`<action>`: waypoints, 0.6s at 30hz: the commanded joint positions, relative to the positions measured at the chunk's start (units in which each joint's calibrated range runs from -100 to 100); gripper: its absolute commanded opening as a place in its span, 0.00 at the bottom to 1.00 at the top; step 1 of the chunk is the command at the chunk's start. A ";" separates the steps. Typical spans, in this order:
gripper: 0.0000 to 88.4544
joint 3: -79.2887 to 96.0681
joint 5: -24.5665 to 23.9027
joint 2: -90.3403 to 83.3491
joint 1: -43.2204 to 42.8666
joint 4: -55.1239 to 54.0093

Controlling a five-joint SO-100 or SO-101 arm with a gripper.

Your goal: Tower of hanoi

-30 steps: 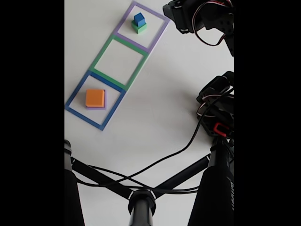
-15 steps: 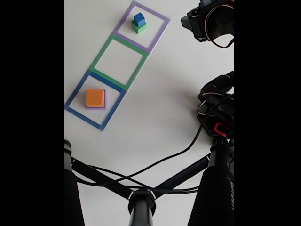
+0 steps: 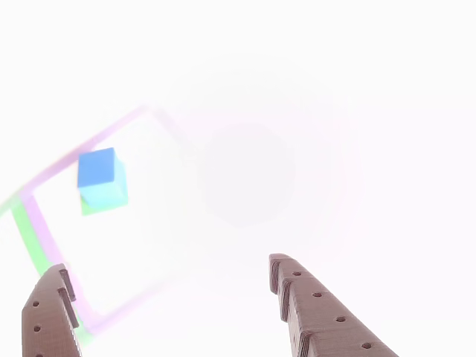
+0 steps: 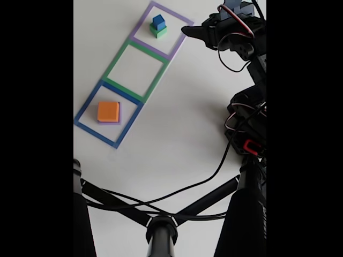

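Note:
In the fixed view, a small blue cube (image 4: 158,21) sits on a green cube (image 4: 159,32) inside the purple outlined square (image 4: 183,33) at the top. An orange cube (image 4: 107,111) lies on a wider purple cube (image 4: 119,114) inside the blue outlined square (image 4: 86,106). My gripper (image 4: 188,31) reaches in from the top right, its tip just right of the purple square and apart from the stack. In the other view the gripper (image 3: 167,264) is open with nothing between its brown fingers (image 3: 312,305). There the blue cube (image 3: 97,167) on the green cube (image 3: 105,196) lies ahead to the left.
A green outlined square (image 4: 119,55) lies between the purple and blue ones. The arm's base and motors (image 4: 247,126) stand at the right edge. Black tripod legs (image 4: 161,230) and cables (image 4: 187,184) cross the bottom of the fixed view. The other view is strongly overexposed.
The gripper has come down and swung left from the top right corner, its tip now pointing at the right edge of the purple square. The cubes have not moved.

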 commanded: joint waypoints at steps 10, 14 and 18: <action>0.36 9.13 0.59 18.01 -1.90 -36.04; 0.36 10.04 0.59 24.14 -3.91 -44.70; 0.36 10.22 0.59 29.88 -5.35 -51.83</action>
